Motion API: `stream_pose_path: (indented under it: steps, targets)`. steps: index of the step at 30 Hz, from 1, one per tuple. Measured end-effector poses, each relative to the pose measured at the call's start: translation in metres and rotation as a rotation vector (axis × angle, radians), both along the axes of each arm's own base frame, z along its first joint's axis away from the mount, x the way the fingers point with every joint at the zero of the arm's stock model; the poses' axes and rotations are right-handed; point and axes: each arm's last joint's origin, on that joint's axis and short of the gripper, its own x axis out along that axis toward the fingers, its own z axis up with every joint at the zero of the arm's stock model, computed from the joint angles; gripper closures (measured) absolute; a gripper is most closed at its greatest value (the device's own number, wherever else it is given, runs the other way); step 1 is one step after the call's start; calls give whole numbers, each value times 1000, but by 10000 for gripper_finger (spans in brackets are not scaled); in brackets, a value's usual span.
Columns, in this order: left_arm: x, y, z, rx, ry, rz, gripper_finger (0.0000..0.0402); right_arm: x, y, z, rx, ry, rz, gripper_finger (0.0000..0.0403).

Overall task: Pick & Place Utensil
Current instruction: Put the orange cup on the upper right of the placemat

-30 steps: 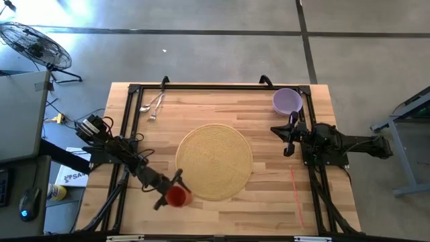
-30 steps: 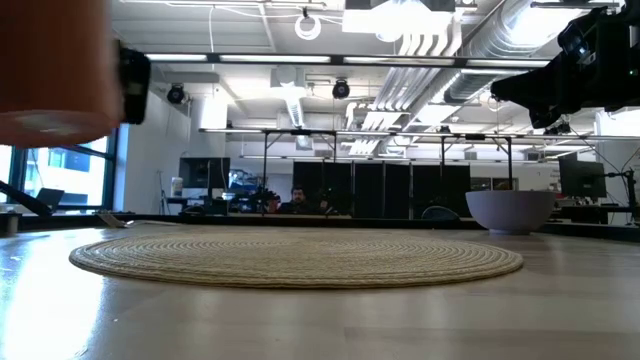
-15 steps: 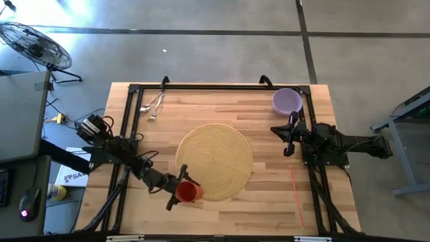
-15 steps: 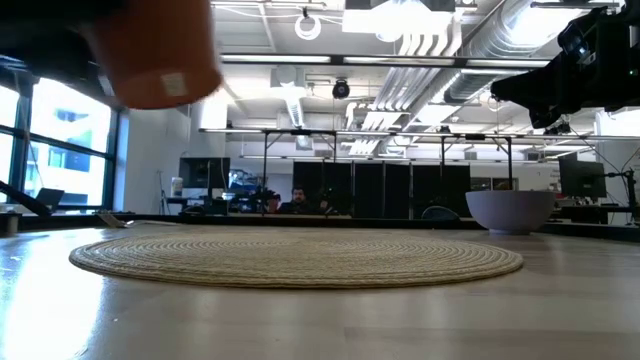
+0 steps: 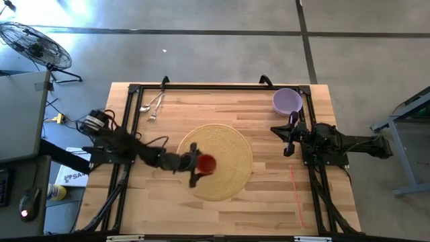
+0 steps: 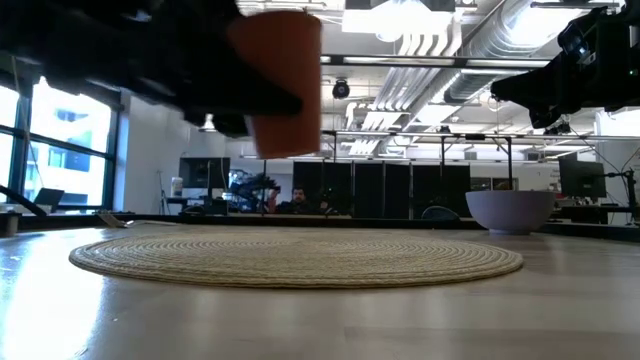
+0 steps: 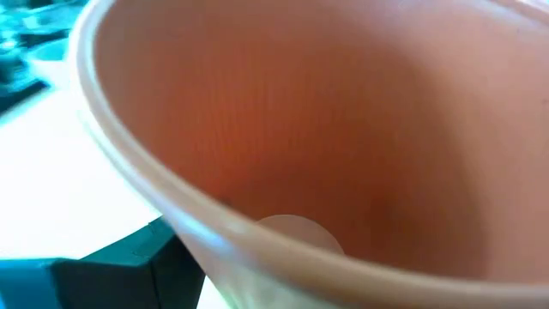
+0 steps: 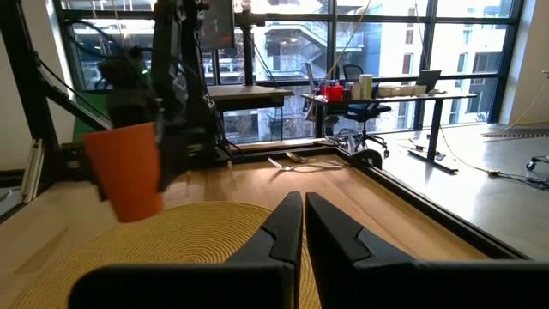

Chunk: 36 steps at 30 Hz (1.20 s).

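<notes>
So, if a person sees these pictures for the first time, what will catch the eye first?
First, the orange cup, held in the air by the left hand above the round woven mat in the middle of the wooden table. Next, the purple bowl at the far right corner, close to the waiting right hand. A few utensils lie at the far left corner.

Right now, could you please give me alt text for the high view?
The left gripper holds an orange cup over a round woven mat mid-table. The right gripper waits beside a purple bowl; utensils lie at the far-left corner.
</notes>
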Motion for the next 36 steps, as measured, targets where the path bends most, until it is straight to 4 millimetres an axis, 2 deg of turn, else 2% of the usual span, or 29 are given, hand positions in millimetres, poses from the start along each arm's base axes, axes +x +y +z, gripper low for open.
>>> stream_pose_path:
  steps: [8, 16, 27, 36]
  targets:
    - [45, 49, 9, -28, 14, 86, 109, 0, 0, 0, 0, 0, 0, 391]
    - [93, 87, -2, -72, 40, 181, 109, 0, 0, -1, 0, 8, 0, 391]
    - [118, 122, -19, -126, 87, 298, 109, 1, 0, -2, 1, 17, 0, 391]
    - [121, 129, -36, -140, 130, 354, 109, 1, 0, -2, 1, 20, 0, 391]
